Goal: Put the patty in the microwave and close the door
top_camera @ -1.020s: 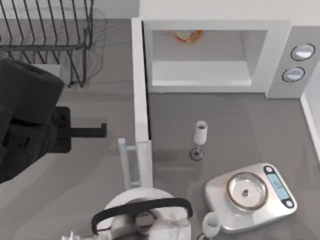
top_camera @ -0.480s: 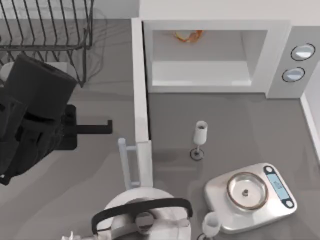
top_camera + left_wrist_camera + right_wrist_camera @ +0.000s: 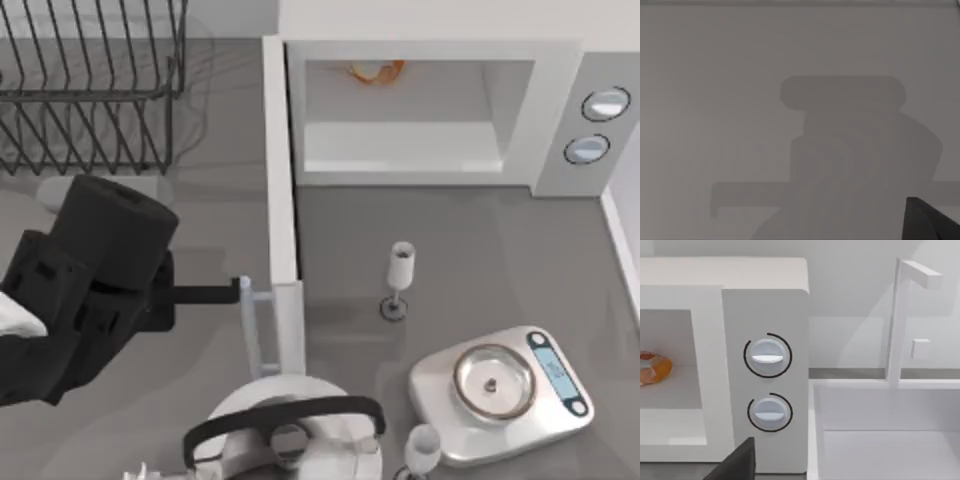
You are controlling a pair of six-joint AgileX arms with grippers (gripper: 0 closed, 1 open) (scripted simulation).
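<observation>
The orange-brown patty (image 3: 376, 71) lies deep inside the boxy white microwave (image 3: 430, 110), against its back wall. The flat white door (image 3: 281, 200) stands swung wide open. Beside the door's pale bar handle (image 3: 252, 325), the matte black left gripper (image 3: 228, 292) points its thin finger at the bar; whether its fingers are open or closed cannot be told. A dark corner of the right gripper (image 3: 737, 465) is cut off near the microwave's knobs (image 3: 767, 356).

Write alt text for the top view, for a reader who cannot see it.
The left gripper reaches from the table's left to the handle of the microwave's open door, with the patty already inside at the back of the cavity. In front stand a wine glass and a kitchen scale, and at the back left a dish rack.
</observation>
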